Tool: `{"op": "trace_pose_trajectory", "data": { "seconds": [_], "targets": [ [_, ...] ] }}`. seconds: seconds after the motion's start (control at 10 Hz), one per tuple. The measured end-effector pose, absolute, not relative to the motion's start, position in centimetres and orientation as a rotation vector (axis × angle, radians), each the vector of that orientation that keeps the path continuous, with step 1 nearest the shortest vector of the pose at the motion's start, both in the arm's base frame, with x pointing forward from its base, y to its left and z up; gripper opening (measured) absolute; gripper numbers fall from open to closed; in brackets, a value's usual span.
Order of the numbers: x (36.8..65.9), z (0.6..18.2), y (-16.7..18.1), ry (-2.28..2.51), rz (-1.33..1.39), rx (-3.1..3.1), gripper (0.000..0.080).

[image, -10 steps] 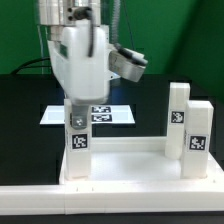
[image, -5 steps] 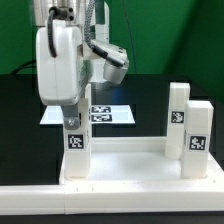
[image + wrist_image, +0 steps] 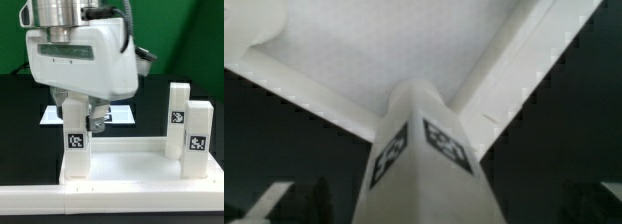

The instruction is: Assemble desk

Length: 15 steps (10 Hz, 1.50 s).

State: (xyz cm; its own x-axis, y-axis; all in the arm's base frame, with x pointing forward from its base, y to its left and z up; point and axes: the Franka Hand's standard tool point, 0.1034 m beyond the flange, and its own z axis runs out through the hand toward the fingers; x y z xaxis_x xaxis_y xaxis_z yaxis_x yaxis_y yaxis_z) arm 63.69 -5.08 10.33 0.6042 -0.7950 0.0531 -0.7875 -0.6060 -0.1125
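The desk top lies upside down on the black surface, close to the long white bar along the front edge. Three square legs stand upright in its corners in the exterior view. One leg rises at that view's left, and two more, a taller-looking one and a nearer one, stand at its right. Each carries a black-and-white tag on its side.

The arm's bulky white head fills the upper part of the exterior view and hangs directly over the left leg. The top of that leg shows just below it, and the gripper's fingers show on either side of the leg, but this view does not reveal whether the fingers touch the post. Behind the arm, the marker board lies flat on the surface, partly covered.

The wrist view gives what the other cannot. It looks straight down the leg, two tagged faces meeting at an edge, with the rimmed inside of the desk top beyond. Two dark fingertips sit out at either side of the picture, well clear of the post, so the gripper is open and holds nothing.
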Motion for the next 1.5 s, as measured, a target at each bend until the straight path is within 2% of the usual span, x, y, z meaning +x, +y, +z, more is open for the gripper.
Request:
{"op": "trace_pose_trajectory", "data": {
  "seconds": [0.4, 0.6, 0.8, 1.0, 1.1, 1.3, 1.5],
  "targets": [
    [63.66, 10.36, -5.36, 0.923, -0.165, -2.942, 0.0649],
    [63.74, 10.88, -5.73, 0.259, -0.111, -3.111, 0.0649],
    [63.78, 10.81, -5.71, 0.400, -0.117, -3.090, 0.0649],
    [63.79, 10.81, -5.72, 0.403, -0.117, -3.090, 0.0375],
    [63.79, 10.81, -5.67, 0.558, -0.115, -3.060, 0.0288],
    [63.79, 10.81, -5.68, 0.709, -0.113, -3.025, 0.0288],
    [63.79, 10.72, -5.52, 1.090, -0.103, -2.919, 0.0288]
  ]
}}
